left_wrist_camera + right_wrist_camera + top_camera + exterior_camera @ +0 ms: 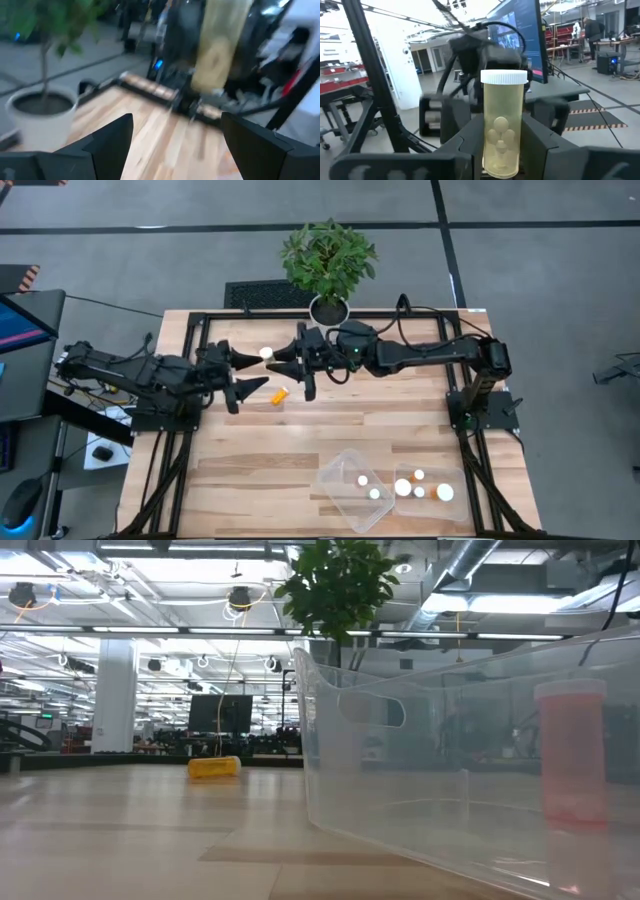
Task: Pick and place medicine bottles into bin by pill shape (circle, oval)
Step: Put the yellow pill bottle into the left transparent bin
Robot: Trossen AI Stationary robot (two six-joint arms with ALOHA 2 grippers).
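Right gripper [502,150] grips for you a yellowish bottle [503,125] with white cap; only its wrist view shows the round pills inside. From above you see the left gripper [243,374] wide open, facing it above the wooden table [300,440], with an orange bottle [279,395] lying just beside.

Ceiling strip lights [180,629] lit everything evenly, with only soft shadows on the counter [330,430]. The left wrist view was smeared with motion blur; at the upper right, highlights blew out.
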